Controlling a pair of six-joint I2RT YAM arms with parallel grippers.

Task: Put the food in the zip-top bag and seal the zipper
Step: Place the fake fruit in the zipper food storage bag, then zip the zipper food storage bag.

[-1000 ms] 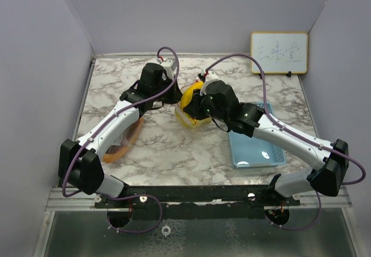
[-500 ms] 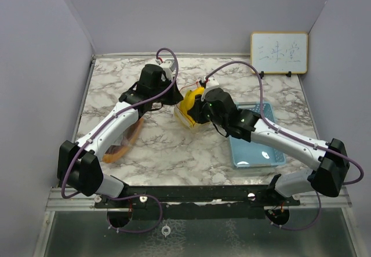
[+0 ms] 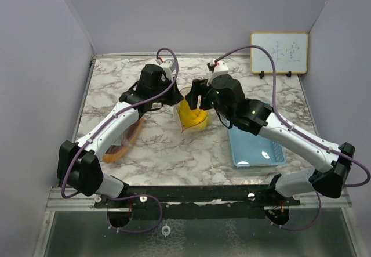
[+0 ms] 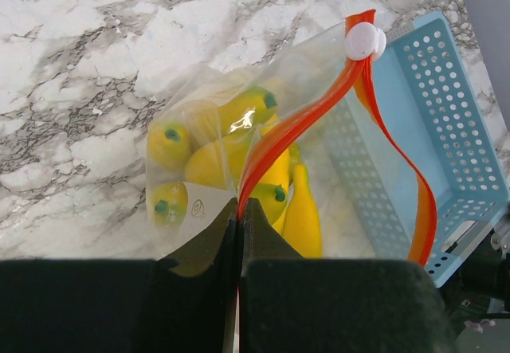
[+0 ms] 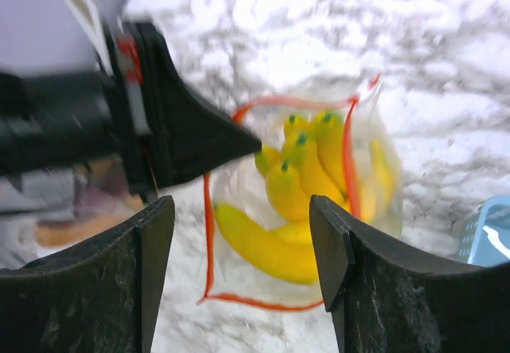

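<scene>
A clear zip-top bag (image 3: 191, 118) with an orange zipper strip (image 4: 303, 118) and a white slider (image 4: 365, 41) lies on the marble table, its mouth open. Several yellow toy bananas (image 4: 231, 150) (image 5: 307, 182) lie inside it. My left gripper (image 4: 239, 206) is shut on the zipper edge at the bag's rim and holds it up. My right gripper (image 5: 243, 265) hovers just above the bag's mouth, open with nothing between its fingers (image 5: 151, 273). No other food shows.
A light blue perforated basket (image 3: 255, 149) (image 4: 450, 122) sits right of the bag, under the right arm. An orange-edged thing (image 3: 123, 144) lies partly hidden under the left arm. A small whiteboard (image 3: 279, 52) leans at the back right wall.
The right gripper, shut at the bag's mouth a moment ago, has opened and drawn up and back. The bananas now lie in the bag. The left gripper kept its hold.
</scene>
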